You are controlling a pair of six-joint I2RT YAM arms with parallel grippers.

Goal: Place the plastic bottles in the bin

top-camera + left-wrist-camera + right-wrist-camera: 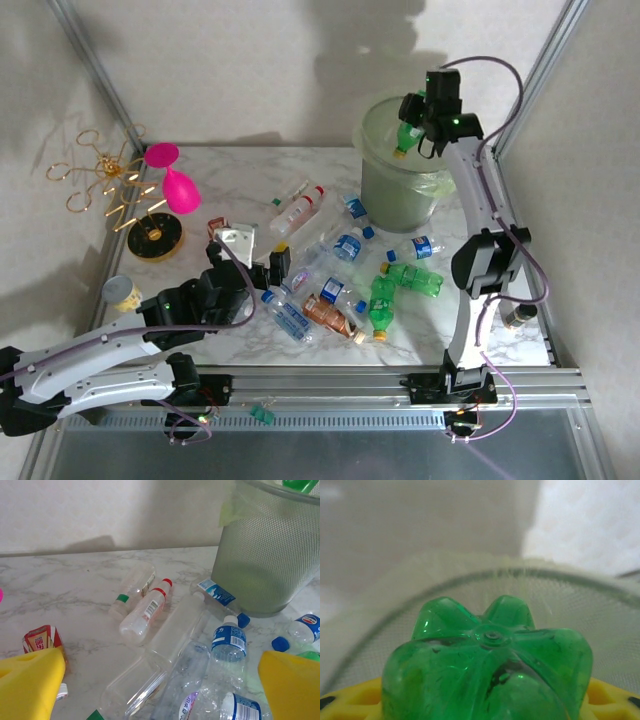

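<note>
Down near the bases the left gripper (160, 675) gapes wide open and empty over the loose bottles (335, 285) strewn on the marble table (240, 170), and at the back the right gripper (412, 135) clamps a green bottle (490, 665) just above the mouth of the bin (390, 195).
</note>
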